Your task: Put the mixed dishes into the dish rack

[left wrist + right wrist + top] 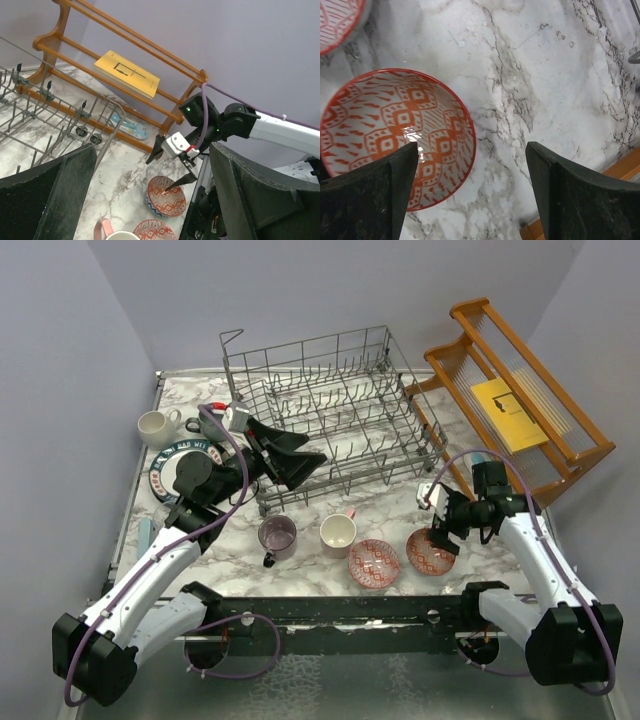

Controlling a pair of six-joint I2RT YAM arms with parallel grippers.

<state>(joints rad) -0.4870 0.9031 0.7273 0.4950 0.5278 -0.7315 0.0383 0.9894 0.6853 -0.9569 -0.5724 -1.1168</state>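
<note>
The grey wire dish rack (330, 405) stands at the table's middle back, with no dishes showing in it. Two red-and-white bowls (374, 562) (432, 552) sit at the front, with a purple mug (277, 536) and a cream mug with a pink handle (338, 532) to their left. A white mug (155, 426) and the dark-rimmed plate (172, 468) are at the far left, the plate partly under my left arm. My left gripper (308, 468) is open and empty at the rack's front left corner. My right gripper (470, 195) is open over the right bowl (390, 130), its rim between the jaws.
An orange-brown wooden slatted rack (520, 400) with a yellow card (505, 410) stands at the back right. A small blue-and-white item (127, 125) lies at its foot. The black frame (350, 610) runs along the near edge. Purple walls close in the sides.
</note>
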